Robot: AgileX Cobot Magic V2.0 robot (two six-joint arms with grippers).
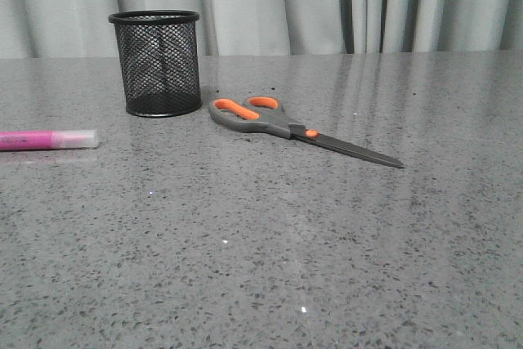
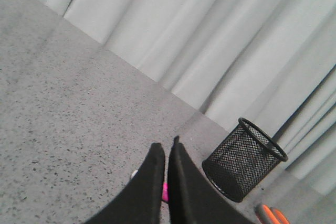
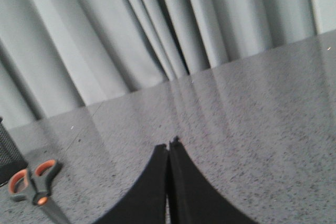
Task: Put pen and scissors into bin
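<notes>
Lying unlabelled: scissors, pen

Left of the bin, the pen runs off the front view's edge, its far end unseen; from the left wrist only a pink sliver shows behind the left gripper

Speckled stone-look surface, mesh, plastic and cloth

The surface is grey, speckled and polished, faintly mirroring the matt, softly folded cloth curtain behind the bin, which is black wire mesh with a smooth solid rim. Beside the bin, the scissors show matt grey and orange plastic handles and dark dull blades. The pen looks glossy pink plastic with a translucent cap.
</notes>
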